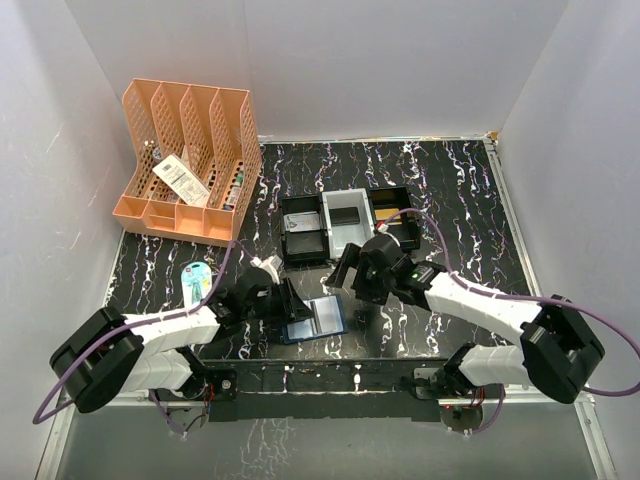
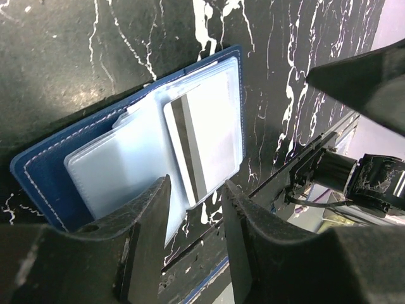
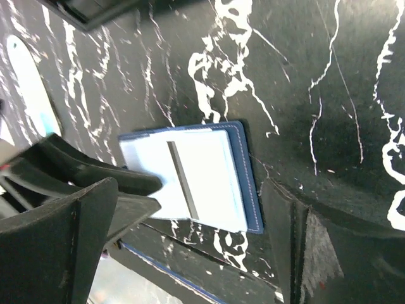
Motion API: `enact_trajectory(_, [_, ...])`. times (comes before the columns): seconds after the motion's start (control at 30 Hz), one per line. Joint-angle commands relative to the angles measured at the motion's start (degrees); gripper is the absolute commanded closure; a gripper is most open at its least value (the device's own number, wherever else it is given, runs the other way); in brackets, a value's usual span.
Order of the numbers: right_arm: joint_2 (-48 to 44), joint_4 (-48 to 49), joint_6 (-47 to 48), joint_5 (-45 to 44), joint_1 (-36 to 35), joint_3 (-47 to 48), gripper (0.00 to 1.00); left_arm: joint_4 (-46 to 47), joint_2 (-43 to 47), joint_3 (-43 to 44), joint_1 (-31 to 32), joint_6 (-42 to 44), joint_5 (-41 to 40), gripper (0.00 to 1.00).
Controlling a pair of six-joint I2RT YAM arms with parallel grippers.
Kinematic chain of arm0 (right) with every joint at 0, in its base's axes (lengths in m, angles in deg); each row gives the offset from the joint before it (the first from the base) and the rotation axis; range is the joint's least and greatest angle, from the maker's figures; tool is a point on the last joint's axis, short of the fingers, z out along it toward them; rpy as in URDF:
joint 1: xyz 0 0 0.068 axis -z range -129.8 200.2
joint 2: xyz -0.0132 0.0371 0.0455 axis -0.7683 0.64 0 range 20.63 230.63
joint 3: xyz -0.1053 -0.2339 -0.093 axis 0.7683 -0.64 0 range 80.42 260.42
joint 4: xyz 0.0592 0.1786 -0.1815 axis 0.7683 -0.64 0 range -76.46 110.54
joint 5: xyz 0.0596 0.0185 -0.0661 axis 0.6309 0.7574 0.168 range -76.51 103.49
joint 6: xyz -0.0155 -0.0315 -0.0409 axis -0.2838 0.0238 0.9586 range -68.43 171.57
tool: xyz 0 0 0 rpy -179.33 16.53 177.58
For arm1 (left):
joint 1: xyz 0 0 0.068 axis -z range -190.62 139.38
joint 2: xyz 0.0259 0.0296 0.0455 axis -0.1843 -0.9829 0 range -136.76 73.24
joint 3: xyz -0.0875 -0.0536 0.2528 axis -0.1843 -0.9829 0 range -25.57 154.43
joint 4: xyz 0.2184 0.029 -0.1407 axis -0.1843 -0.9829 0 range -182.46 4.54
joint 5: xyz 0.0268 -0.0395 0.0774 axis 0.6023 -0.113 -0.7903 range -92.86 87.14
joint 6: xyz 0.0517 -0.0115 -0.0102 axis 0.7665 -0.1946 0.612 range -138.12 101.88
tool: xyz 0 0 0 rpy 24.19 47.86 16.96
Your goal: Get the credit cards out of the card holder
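The card holder (image 1: 318,318) lies open and flat near the table's front edge, navy outside with pale blue sleeves inside (image 2: 120,164). One credit card (image 2: 209,139), pale with a dark stripe, sits in its right-hand sleeve and also shows in the right wrist view (image 3: 212,177). My left gripper (image 2: 195,206) is low over the holder's near edge, jaws part open with only table and a sleeve corner between them. My right gripper (image 3: 202,221) hovers above the holder's right side (image 3: 247,171), wide open and empty.
A black tray (image 1: 303,232), a grey tray (image 1: 347,235) and a second black tray (image 1: 392,205) stand behind the holder. An orange file rack (image 1: 190,160) is at the back left. A pale blue oval case (image 1: 195,280) lies behind my left arm.
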Motion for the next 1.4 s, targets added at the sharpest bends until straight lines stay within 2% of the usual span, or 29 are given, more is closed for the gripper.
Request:
enact_trajectory(0.0, [-3.26,-2.41,-5.17,-6.95,0.11,2.4,0.02,0.13,3.24,-1.59,0.31,-1.06,-0.83,0.62])
enact_trajectory(0.17, [-6.71,12.04,-6.13,-1.86,0.37,-5.64,0.02,-3.57,8.21,-2.45,0.31,-0.25,-5.23,0.59])
enact_trajectory(0.23, [-7.24,18.16,-7.67,0.86,0.6,-9.1,0.02,-3.14,9.16,-2.54,0.26,-0.05,-4.62,0.57])
enact_trajectory(0.33, [-5.58,24.18,-9.94,4.25,0.9,-12.59,0.07,-4.18,8.89,-2.3,0.21,0.61,-4.74,0.55])
enact_trajectory(0.43, [-2.5,24.87,-7.97,7.03,0.91,-12.41,0.14,0.13,9.16,-4.36,0.17,-1.78,-5.52,0.54])
enact_trajectory(0.5, [0.34,25.03,-5.06,10.09,0.9,-11.0,0.23,4.9,9.3,-6.67,0.16,-3.5,-5.38,0.52])
enact_trajectory(0.6, [3.93,20.45,0.7,14.4,0.84,-6.28,0.4,5.47,9.04,-7.64,0.29,-3.71,-7.73,0.5])
enact_trajectory(0.63, [4.46,18.18,2.51,14.85,0.76,-4.72,0.43,5.71,8.72,-7.6,0.24,-3.73,-8.26,0.49])
enact_trajectory(0.73, [3.6,14.05,5.34,12.53,0.49,-2.89,0.46,6.17,8.12,-7.69,0.28,-4.13,-7.87,0.49])
enact_trajectory(0.87, [3.44,17.15,4.56,13.6,0.59,-4.01,0.53,4.04,9.26,-7.86,0.29,-4.52,-9.4,0.49])
enact_trajectory(0.97, [7.43,17.13,5.84,16.63,0.58,-2.37,0.61,4.01,8.46,-6.91,0.3,-3.94,-8.74,0.51])
enact_trajectory(1.1, [14.21,16.59,7.74,18.42,0.58,-0.46,0.66,6.0,5.15,-5.32,0.3,-2.49,-6.06,0.52])
enact_trajectory(1.17, [16.58,16.13,8.33,18.09,0.57,0.0,0.75,7.95,4.27,-5.27,0.26,-2.22,-5.0,0.52])
enact_trajectory(1.27, [17.36,14.42,7.33,15.64,0.55,-0.99,0.75,10.32,4.09,-5.53,0.32,-2.65,-3.86,0.52])
enact_trajectory(1.37, [16.38,16.33,6.45,15.67,0.51,-4.01,0.75,8.91,4.83,-4.43,0.36,-2.41,-3.82,0.5])
